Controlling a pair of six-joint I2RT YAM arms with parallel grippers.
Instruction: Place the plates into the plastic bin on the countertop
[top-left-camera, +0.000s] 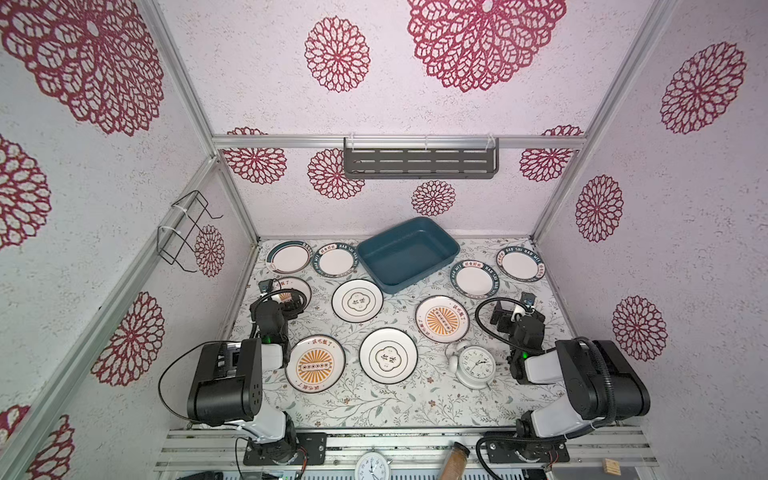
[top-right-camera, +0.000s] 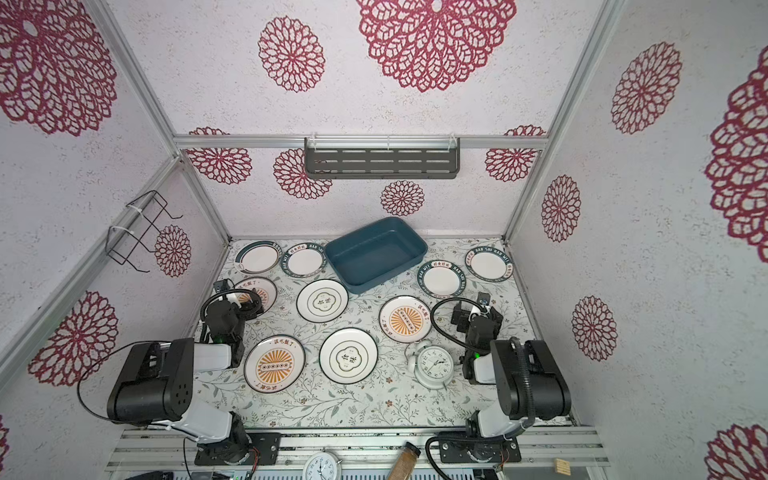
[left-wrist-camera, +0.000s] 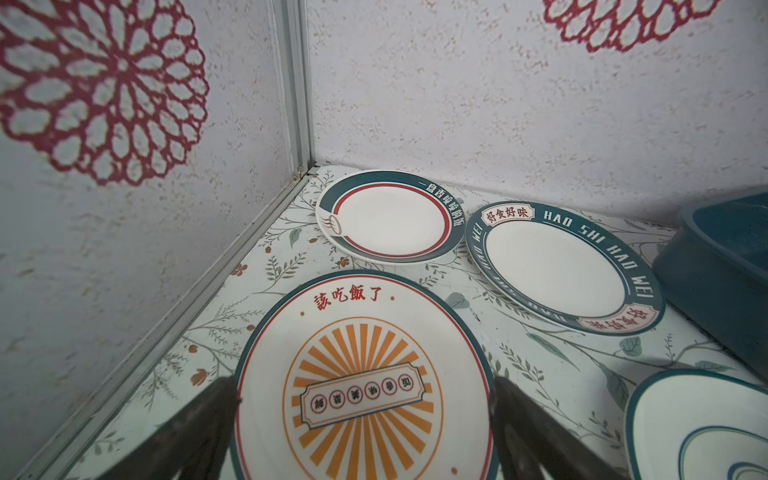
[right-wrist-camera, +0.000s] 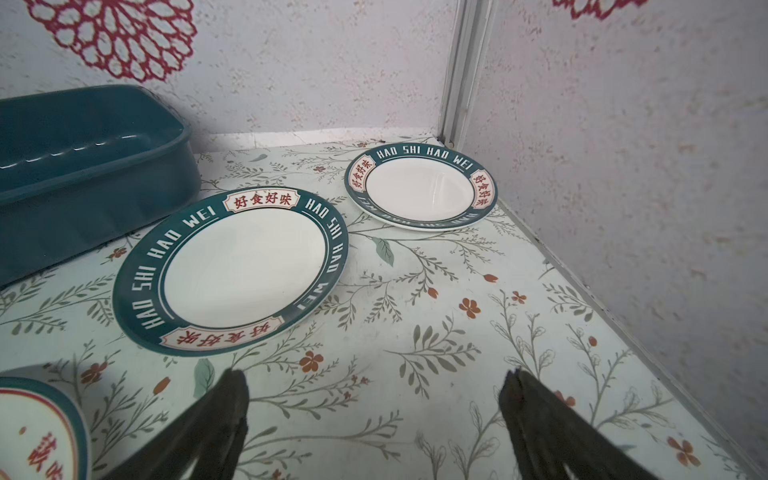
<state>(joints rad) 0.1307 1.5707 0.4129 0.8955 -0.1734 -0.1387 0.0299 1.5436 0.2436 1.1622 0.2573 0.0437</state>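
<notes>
Framing sunburst plate, left claw wide, clock in both top views

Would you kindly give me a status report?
Left gripper open over white round orange-sunburst ceramic plate. Right gripper open over floral countertop. Rectangular dark teal plastic bin empty. White alarm clock among plates.
</notes>
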